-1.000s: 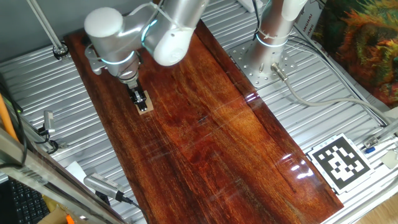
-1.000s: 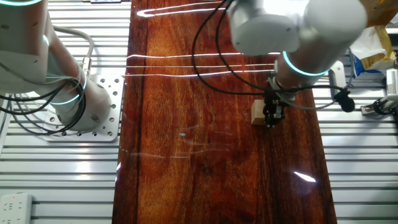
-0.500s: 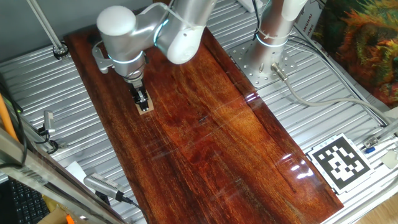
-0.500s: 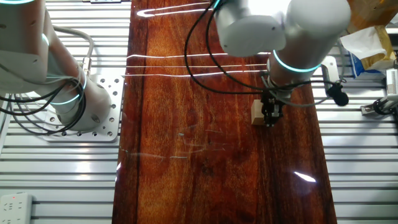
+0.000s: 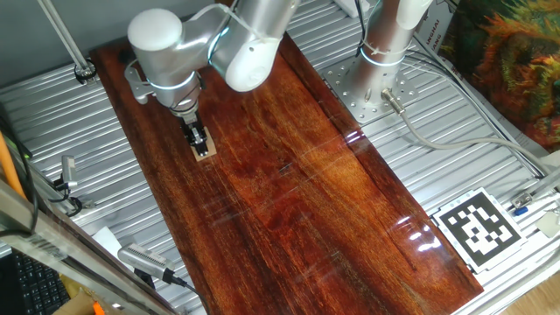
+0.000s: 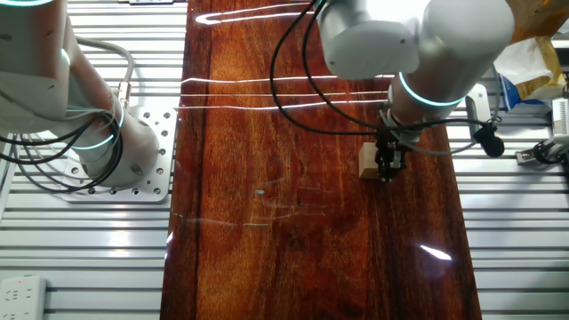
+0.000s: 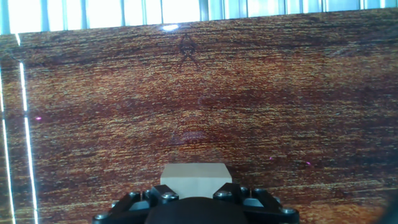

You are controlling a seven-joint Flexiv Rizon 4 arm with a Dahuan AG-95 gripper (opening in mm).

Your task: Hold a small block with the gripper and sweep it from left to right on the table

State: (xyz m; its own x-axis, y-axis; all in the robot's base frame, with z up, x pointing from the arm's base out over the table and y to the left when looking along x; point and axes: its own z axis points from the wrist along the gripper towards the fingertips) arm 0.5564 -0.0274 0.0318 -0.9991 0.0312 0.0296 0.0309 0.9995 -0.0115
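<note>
One small block (image 6: 366, 161) sits pinched in our hand (image 6: 386, 165), resting on the bench (image 6: 293, 231) close to one long edge, near the end by a white column (image 5: 385, 35)

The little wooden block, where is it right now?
The small block sits on the reddish table near its left edge in one fixed view, right at the black claw. In the hand view it shows bottom centre.
</note>
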